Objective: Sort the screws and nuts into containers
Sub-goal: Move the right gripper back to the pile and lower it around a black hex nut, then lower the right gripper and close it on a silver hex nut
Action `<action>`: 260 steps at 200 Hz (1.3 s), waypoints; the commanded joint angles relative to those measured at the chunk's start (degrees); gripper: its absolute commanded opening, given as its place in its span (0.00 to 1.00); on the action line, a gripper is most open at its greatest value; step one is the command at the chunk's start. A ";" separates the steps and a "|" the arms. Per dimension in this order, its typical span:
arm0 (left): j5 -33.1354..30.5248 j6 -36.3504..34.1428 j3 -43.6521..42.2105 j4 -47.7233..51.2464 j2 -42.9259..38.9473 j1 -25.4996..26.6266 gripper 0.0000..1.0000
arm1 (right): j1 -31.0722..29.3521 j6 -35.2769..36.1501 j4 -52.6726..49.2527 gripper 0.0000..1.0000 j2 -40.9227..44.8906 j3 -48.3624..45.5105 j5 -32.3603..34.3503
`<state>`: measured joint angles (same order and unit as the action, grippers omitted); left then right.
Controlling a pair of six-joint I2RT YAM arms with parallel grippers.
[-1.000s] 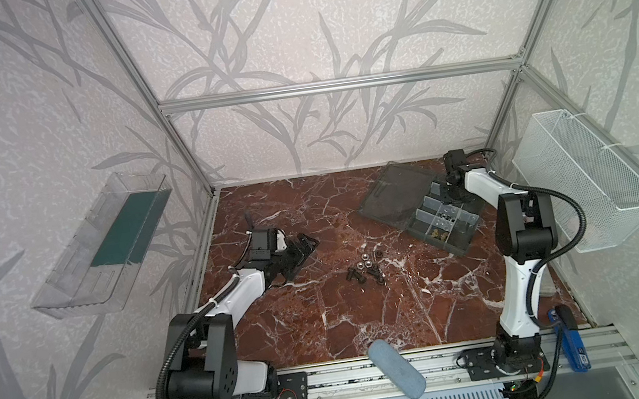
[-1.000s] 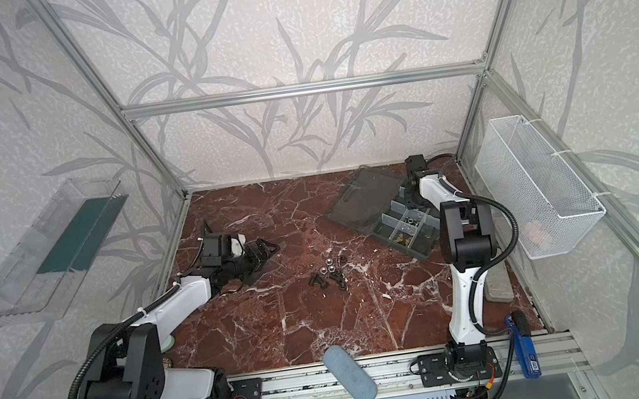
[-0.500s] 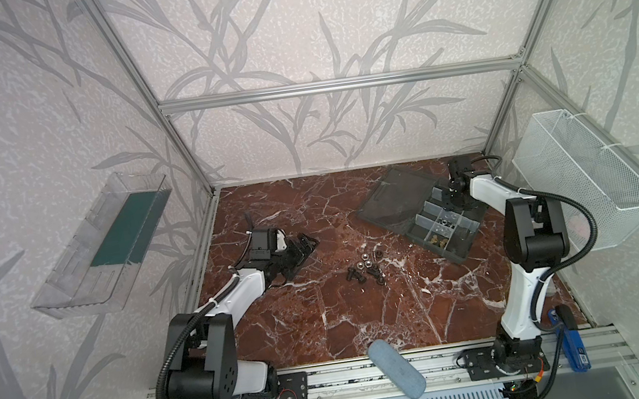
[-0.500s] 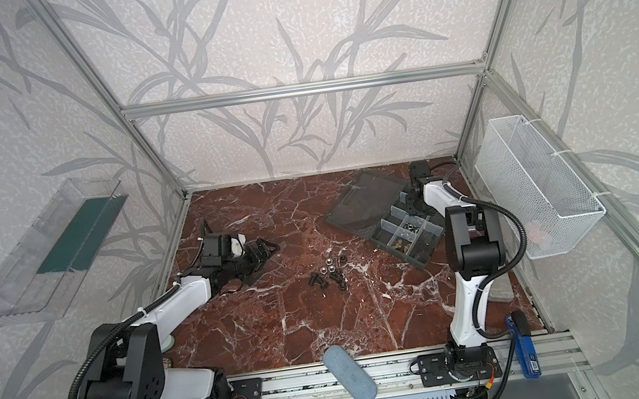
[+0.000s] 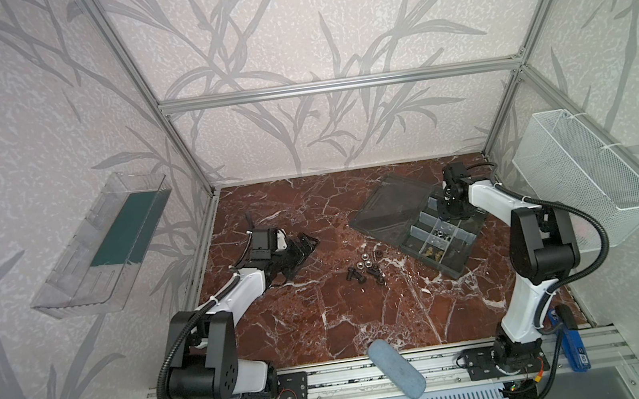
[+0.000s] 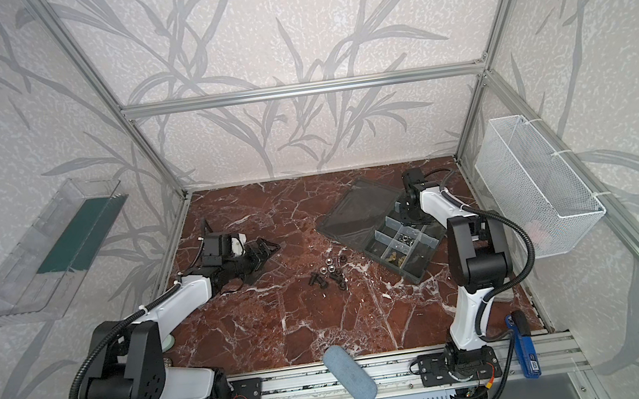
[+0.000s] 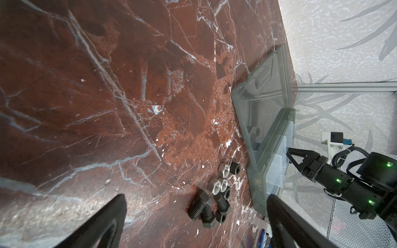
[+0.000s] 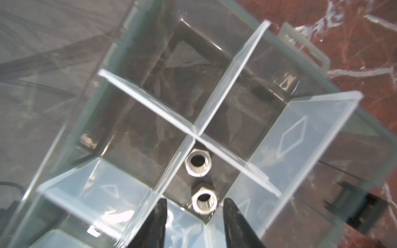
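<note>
right gripper (image 8: 195, 199): fingers spread, pinching nothing, tips down inside one compartment of the flat dark grey plastic organizer box (image 5: 460, 263). clear plastic dividers (image 8: 227, 70) stand close on both sides, so there's little room. two shiny silver hex nuts (image 8: 198, 162) lie in that cell, one between the tips. both top views hide this behind the arm, but show brass-coloured pieces (image 5: 434, 254) in a nearer cell and the smoky translucent lid (image 5: 390, 208) lying open. left gripper (image 7: 196, 195): spread wide, empty, low over the red marble table (image 5: 326, 325) with open room around it. left wrist view shows more loose nuts and black threaded screws (image 7: 199, 206) piled just beside the box edge.
</note>
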<state>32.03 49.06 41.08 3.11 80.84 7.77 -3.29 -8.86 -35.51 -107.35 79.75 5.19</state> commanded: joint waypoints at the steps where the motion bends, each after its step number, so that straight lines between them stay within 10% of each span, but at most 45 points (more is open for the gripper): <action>1: 0.38 -0.47 -1.02 -0.13 -1.02 -0.21 0.99 | -0.47 1.89 -1.03 0.48 3.49 5.22 -2.24; 67: 0.04 -0.21 -0.41 0.24 -1.07 -0.28 1.00 | -12.13 9.91 -2.42 0.51 10.97 5.15 -9.83; 138: 1.65 0.91 -1.88 -1.62 -2.49 -1.65 0.99 | -28.53 0.56 -4.35 0.51 4.26 5.43 -11.28; 260: 2.43 0.42 -3.08 -1.62 -2.48 -3.02 0.99 | -36.06 -8.08 -4.05 0.48 -9.81 10.34 -14.51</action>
<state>33.98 49.60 38.85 2.07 78.94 5.13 -38.52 -15.46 -38.89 -115.52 88.58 -8.49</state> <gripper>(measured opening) 0.994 0.485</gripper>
